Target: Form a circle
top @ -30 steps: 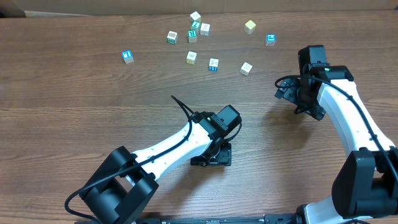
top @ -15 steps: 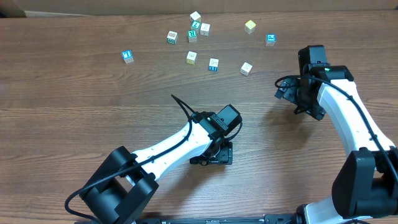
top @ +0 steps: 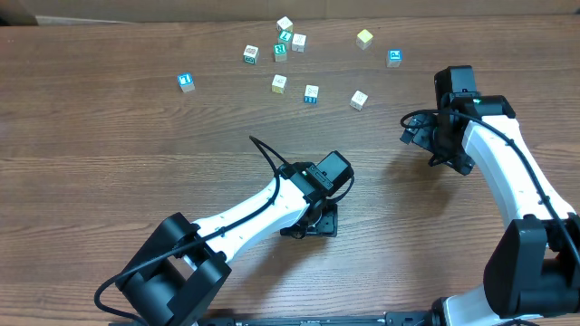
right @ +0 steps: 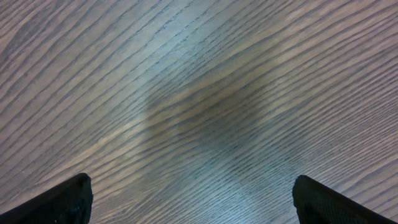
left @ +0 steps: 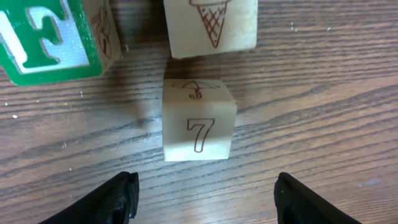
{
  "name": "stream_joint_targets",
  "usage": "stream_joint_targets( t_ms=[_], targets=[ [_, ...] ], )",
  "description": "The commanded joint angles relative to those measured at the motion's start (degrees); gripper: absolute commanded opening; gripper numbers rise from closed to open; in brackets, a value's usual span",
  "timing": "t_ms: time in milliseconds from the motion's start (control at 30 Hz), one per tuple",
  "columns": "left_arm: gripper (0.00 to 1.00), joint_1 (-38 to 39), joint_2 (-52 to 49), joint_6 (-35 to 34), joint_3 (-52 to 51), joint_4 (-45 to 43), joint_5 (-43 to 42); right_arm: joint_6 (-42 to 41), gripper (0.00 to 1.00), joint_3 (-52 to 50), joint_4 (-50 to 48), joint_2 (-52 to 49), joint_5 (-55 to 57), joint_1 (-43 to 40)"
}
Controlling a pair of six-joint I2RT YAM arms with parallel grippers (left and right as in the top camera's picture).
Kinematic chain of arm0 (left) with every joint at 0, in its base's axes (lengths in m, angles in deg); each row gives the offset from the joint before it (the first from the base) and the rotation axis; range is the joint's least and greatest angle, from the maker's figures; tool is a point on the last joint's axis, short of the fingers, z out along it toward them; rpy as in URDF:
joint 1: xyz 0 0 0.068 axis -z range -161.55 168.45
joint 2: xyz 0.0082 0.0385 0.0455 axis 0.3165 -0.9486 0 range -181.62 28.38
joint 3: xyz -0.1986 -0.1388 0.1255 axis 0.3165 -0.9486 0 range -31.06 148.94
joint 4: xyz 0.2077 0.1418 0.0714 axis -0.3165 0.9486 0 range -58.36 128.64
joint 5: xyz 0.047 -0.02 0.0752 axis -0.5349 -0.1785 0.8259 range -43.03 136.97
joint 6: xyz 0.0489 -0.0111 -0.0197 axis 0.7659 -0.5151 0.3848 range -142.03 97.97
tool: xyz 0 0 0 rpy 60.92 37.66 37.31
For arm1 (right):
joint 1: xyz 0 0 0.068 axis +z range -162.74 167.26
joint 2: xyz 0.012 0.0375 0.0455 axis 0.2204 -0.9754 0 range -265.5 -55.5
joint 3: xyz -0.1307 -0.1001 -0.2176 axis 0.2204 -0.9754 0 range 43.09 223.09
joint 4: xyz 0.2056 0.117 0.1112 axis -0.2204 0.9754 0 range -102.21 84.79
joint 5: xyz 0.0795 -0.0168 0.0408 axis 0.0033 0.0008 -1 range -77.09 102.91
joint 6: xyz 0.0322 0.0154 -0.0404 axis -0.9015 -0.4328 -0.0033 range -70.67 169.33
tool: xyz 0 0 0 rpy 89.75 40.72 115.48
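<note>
Nearest to us, the left arm [top: 245,213] reached from the front edge of the desk [top: 109,163] towards its middle, its head low over the wood. In the left wrist view the left fingers [left: 115,199] stood apart, with bare wood between their tips and nothing gripped.

Just past that gap, touching neither finger, sat a cream cube marked 7 [left: 199,127], flat on the desk with a small umbrella drawn on its far side. Beyond it, with a thin strip of wood showing between them, lay a cream cube with an ice-cream cone [left: 211,22]. Close to the left of that one was a green cube [left: 46,37] bearing a white F.

We could not tell whether these three closed into a circle with others. The rest lay outside the wrist view, and from overhead the arm's head hid the spot.

Farther back and to the right, the right arm [top: 507,172] bent inward above empty wood. The right fingers [right: 62,202] were spread wide, with nothing but desk grain between them.

Farthest off, along the back of the desk, loose cubes [top: 279,83] lay scattered, well apart from both arms, some cream and some with blue or green faces.
</note>
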Motion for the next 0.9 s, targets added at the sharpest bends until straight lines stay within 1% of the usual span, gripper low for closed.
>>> stream_joint_targets(
  t_ms=[0,33,67,133,400,567,867],
  targets=[
    [0.67,0.0,-0.7,0.4,-0.2,-0.3,1.4,0.0,1.0,0.7,-0.2,1.0,0.6,-0.2],
    [0.67,0.0,-0.7,0.5,-0.2,-0.5,1.5,0.0,1.0,0.7,-0.2,1.0,0.6,-0.2],
    [0.61,0.0,-0.7,0.5,-0.2,-0.8,1.7,0.0,1.0,0.7,-0.2,1.0,0.6,-0.2],
    [0.57,0.0,-0.7,1.3,-0.2,-1.5,1.7,0.0,1.0,0.7,-0.2,1.0,0.6,-0.2],
    [0.53,0.0,-0.7,1.7,-0.2,-2.6,2.8,0.0,1.0,0.7,-0.2,1.0,0.6,-0.2],
    [0.49,0.0,-0.7,1.5,-0.2,-2.6,3.2,0.0,1.0,0.7,-0.2,1.0,0.6,-0.2],
    [0.49,0.0,-0.7,0.2,-0.2,-2.6,5.0,0.0,1.0,0.7,-0.2,1.0,0.6,-0.2]
  ],
)
